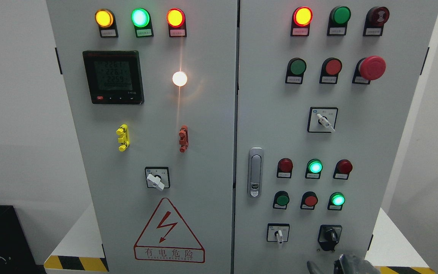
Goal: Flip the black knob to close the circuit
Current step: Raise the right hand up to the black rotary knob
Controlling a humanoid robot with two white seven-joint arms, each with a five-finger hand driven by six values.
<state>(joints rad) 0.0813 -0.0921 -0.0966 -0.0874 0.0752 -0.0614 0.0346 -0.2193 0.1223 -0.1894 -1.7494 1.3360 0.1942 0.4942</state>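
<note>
The black knob (330, 236) sits on a black plate at the lower right of the right cabinet door (394, 152), its handle pointing roughly upward. My right hand (327, 265) just shows at the bottom edge, directly below the knob and not touching it. One grey finger (311, 267) stands apart from the rest of the hand (352, 264), with nothing between them. The arm behind it is out of frame. My left hand is not in view.
A white selector switch (278, 234) sits left of the black knob, under rows of red and green buttons (310, 199). A door latch (255, 172) is on the right door's left edge. The left door carries a meter (113, 77), lamps, another selector (156, 179) and a warning triangle (169, 232).
</note>
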